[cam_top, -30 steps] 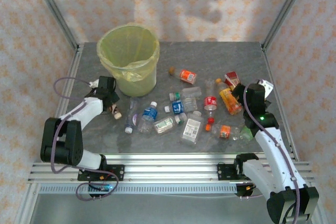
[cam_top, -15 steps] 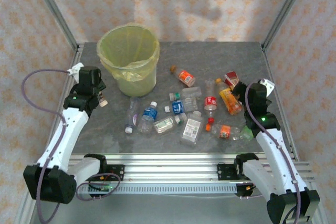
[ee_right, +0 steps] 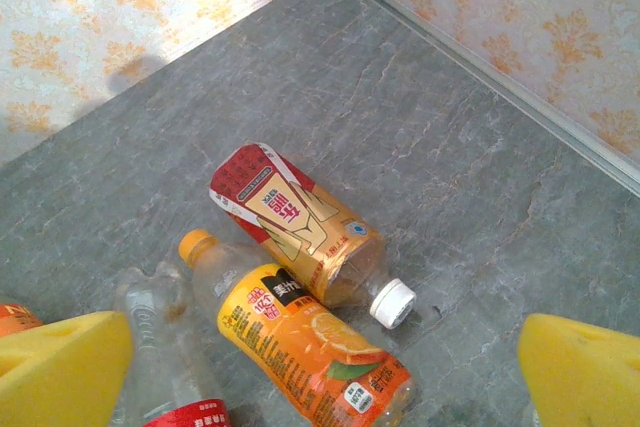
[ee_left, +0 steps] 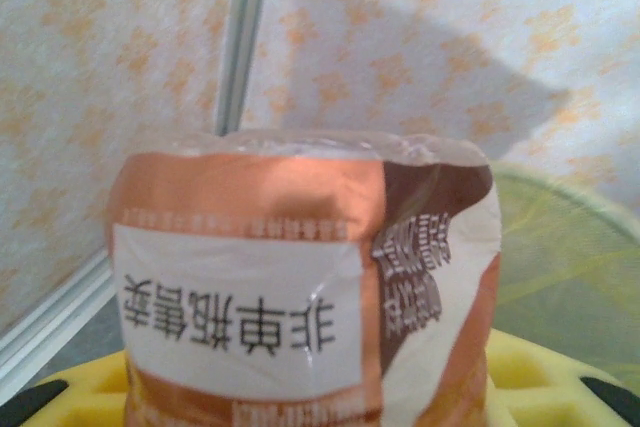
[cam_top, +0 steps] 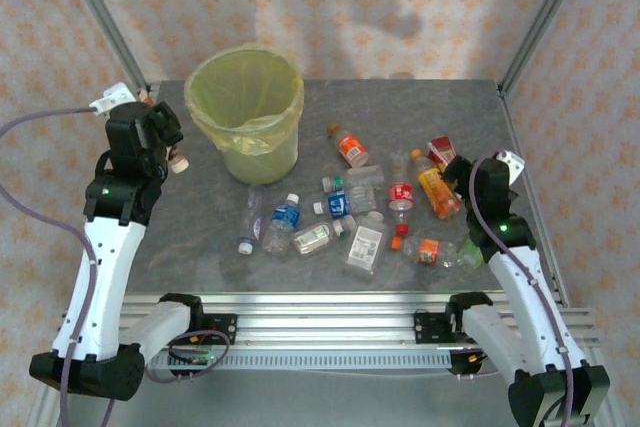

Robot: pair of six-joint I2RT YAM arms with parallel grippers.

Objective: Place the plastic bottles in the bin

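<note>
Left gripper (cam_top: 166, 144): up off the table, just left of the round bin lined with a yellow-green plastic bag (cam_top: 262, 150), clamped on a clear plastic bottle with an orange-and-brown label (ee_left: 300, 277).

Centre: loose plastic bottles (cam_top: 365, 245) lie scattered on the grey stone-look table (cam_top: 450, 107), right of the bin.

Right gripper (ee_right: 320, 367): fingers spread wide, holding nothing, above a red-and-gold labelled bottle (ee_right: 295, 222) that touches an orange-juice bottle (ee_right: 310, 342).

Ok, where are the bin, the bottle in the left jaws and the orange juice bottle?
bin (cam_top: 265, 152), top external view, front wall.
held bottle (ee_left: 240, 312), left wrist view, white label panel.
orange juice bottle (ee_right: 300, 342), right wrist view, orange label.
</note>
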